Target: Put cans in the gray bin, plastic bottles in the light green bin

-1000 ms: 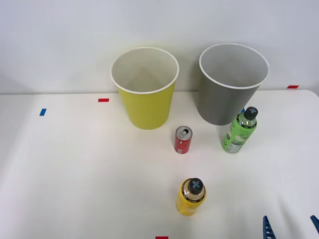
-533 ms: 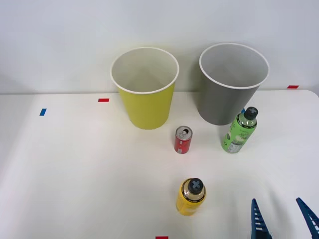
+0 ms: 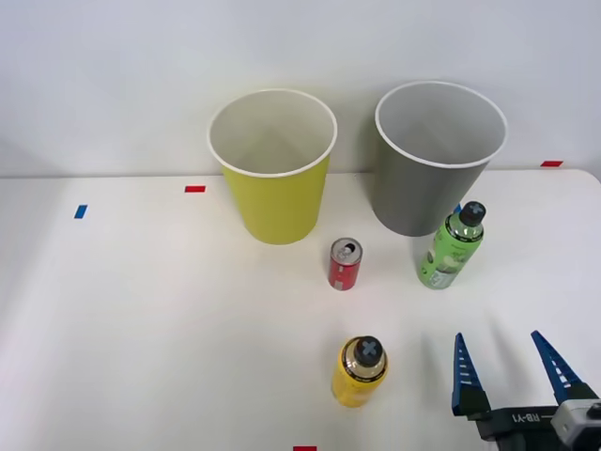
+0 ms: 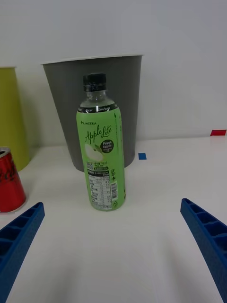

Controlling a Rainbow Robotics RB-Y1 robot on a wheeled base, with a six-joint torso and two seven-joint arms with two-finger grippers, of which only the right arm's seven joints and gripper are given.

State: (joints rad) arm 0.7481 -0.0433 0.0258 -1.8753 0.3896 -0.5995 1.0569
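A green plastic bottle [image 3: 451, 246] with a black cap stands upright just in front of the gray bin [image 3: 434, 158]; the wrist view faces the bottle [image 4: 100, 150] head-on with the gray bin [image 4: 97, 90] behind it. A small red can [image 3: 345, 263] stands between the two bins, nearer the front, and its side shows at the wrist view's edge [image 4: 9, 182]. The light green bin [image 3: 274, 167] stands left of the gray one. My right gripper [image 3: 508, 359] is open near the table's front right, well short of the bottle, with nothing between its fingers [image 4: 205, 234].
A yellow bottle [image 3: 360, 370] with a dark cap stands near the front edge, left of my gripper. Small red and blue tape marks [image 3: 194, 189] dot the white table. A white wall rises right behind the bins.
My right gripper has come up from the bottom right corner, moving forward and a little left toward the green bottle. The bottles, can and bins have not moved.
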